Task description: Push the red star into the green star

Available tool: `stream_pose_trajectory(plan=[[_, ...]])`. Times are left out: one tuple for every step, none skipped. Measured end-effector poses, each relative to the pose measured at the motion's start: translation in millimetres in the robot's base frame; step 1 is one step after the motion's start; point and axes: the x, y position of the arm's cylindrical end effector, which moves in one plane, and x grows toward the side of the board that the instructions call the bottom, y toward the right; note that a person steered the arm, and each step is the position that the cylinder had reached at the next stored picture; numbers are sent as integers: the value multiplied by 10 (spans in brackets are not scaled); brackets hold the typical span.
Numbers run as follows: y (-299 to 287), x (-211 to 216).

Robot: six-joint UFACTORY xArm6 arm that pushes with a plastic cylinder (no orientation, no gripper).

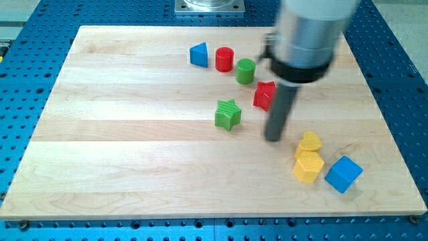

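The red star point(264, 95) lies right of the board's middle, partly hidden behind my rod. The green star point(228, 114) lies a short way to its lower left, apart from it. My tip point(273, 138) is moving at board level below the red star and to the right of the green star, touching neither.
A blue triangle point(198, 54), a red cylinder point(225, 59) and a green cylinder point(245, 70) sit in a row near the view's top. A yellow heart point(309, 141), a yellow hexagon point(308, 166) and a blue cube point(344, 174) cluster at the lower right. The wooden board point(120, 134) sits on a blue perforated table.
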Motion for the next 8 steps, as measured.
stream_pose_trajectory(plan=[[-1053,-1],[-1196,-324],[-714,-487],[-348,-475],[-282,-476],[-104,-652],[254,-610],[686,-327]])
